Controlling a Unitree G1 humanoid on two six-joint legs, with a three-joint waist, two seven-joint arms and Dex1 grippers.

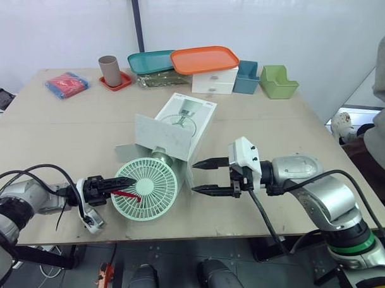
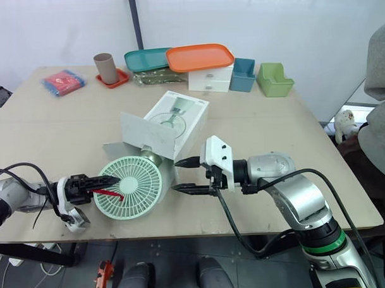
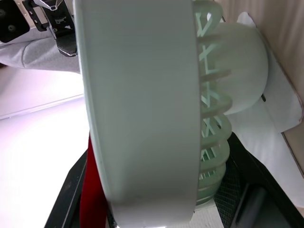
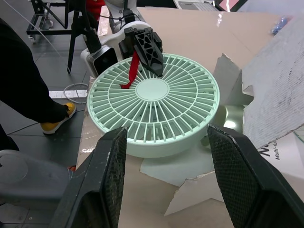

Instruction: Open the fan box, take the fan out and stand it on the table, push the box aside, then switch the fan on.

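Left claw (image 1: 121, 183) clamps the rim of the fan (image 1: 150, 191) in the head views. The fan sits near the front edge of the surface (image 1: 65, 123), its head outside the open box (image 1: 186, 116), the rest still in it. Our right claw (image 1: 195, 177) gapes wide, touching nothing. From the left wrist, the rim sits pinched in that grip. From the right wrist, the fan lies ahead of 2 spread fingers (image 4: 111, 175). We judge the take-out step is in hand; next, the right claw must close on the fan's free side to stand it up.
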